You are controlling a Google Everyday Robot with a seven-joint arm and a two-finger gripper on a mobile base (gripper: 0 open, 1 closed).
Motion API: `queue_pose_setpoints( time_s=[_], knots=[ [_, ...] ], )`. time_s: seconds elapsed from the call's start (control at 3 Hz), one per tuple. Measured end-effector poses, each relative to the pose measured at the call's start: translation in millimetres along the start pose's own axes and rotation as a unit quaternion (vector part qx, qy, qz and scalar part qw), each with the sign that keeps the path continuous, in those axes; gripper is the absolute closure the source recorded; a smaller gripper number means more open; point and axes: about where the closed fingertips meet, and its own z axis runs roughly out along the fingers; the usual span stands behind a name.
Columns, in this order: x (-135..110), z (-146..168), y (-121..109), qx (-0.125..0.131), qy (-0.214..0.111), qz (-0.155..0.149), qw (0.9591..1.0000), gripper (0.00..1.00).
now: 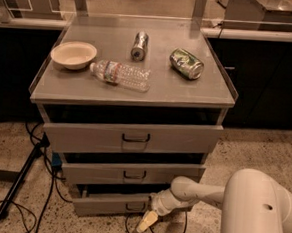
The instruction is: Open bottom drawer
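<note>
The grey cabinet has three drawer fronts. The bottom drawer (105, 204) is the narrowest and lowest, just above the floor, and stands slightly pulled out with a dark gap above its front. Its small dark loop handle (136, 206) is at the centre. My gripper (146, 222) is low, right in front of and just below that handle, at the end of my white arm (196, 191), which reaches in from the right. The gripper's cream tip points down and left toward the floor.
The middle drawer (132, 173) and top drawer (132, 136) also stand slightly out. On the cabinet top lie a bowl (73, 54), a plastic bottle (121, 75), a silver can (139, 45) and a green can (186, 63). Cables (40, 201) and a black stand (19, 180) are on the floor at left.
</note>
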Motion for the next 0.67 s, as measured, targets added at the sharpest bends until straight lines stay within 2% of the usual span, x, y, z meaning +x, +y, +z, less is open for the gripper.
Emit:
queue_pose_setpoints(
  time_s=[0.33, 0.67],
  knots=[
    [4.3, 9.2, -6.0, 0.001, 0.004, 0.005, 1.0, 0.0],
    [-9.2, 3.5, -18.5, 0.018, -0.006, -0.006, 0.9998, 0.0]
  ],
)
